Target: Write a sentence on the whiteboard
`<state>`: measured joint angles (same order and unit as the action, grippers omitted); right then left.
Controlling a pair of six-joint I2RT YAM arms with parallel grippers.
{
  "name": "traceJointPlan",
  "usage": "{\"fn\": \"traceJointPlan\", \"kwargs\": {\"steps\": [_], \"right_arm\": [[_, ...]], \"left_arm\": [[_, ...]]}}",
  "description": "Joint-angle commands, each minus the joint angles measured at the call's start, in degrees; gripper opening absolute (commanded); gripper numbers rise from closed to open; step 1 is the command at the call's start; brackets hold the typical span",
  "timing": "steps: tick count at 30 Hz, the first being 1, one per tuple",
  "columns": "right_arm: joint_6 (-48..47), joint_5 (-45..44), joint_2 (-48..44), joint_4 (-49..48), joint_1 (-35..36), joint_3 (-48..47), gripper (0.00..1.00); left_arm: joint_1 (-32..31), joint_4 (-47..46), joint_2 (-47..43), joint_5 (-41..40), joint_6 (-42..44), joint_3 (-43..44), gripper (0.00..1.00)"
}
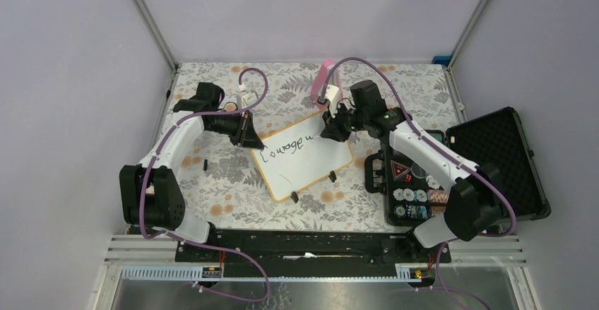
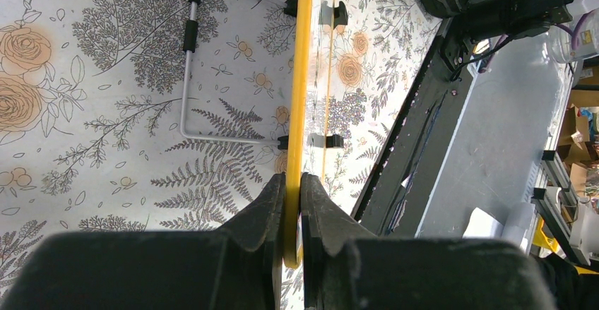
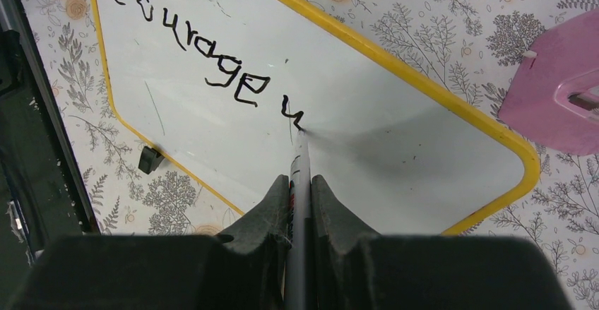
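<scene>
**Board pinned, second word barely started**

The whiteboard [image 1: 304, 158] stands tilted on the floral surface [image 1: 226, 183] between the arms. It has a white face, a thin yellow-orange rim, rounded corners and small black feet. It looks light, stiff and slick, so the rim is the place to hold it. The sentence [image 3: 236, 84] reads "Courage" plus one further stroke (perhaps a "w"; too little to tell). The left gripper [image 2: 293, 204] is clamped on the rim. The right gripper [image 3: 301, 190] is closed on a marker [image 3: 298, 158], tip touching the board. A pink object [image 3: 558, 91] sits just beyond.
</scene>
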<state>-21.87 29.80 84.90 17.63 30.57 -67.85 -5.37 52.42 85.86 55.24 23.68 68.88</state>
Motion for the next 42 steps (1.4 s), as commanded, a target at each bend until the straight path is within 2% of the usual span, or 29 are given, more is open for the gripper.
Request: {"fn": "traceJointPlan", "kwargs": {"steps": [1,13,25,42], "right_arm": [[-2.0,-2.5,-1.2,-0.4,-1.4,-1.6,0.00],[-1.7,-2.2,-0.3,-0.3,-1.7,-4.5,0.00],[-2.0,1.8,-2.8,2.9,-2.3,-3.2,0.00],[-0.4,2.8,-1.7,0.4,-2.8,-2.4,0.00]], "left_arm": [[-0.2,-2.9,-1.0,-4.5,1.9,-0.6,0.00],[-0.2,-2.9,-1.1,-4.6,1.8,-0.7,0.00],[-0.2,-2.9,-1.1,-4.6,2.0,-0.6,0.00],[-0.2,-2.9,-1.1,-4.4,1.7,-0.6,0.00]]}}
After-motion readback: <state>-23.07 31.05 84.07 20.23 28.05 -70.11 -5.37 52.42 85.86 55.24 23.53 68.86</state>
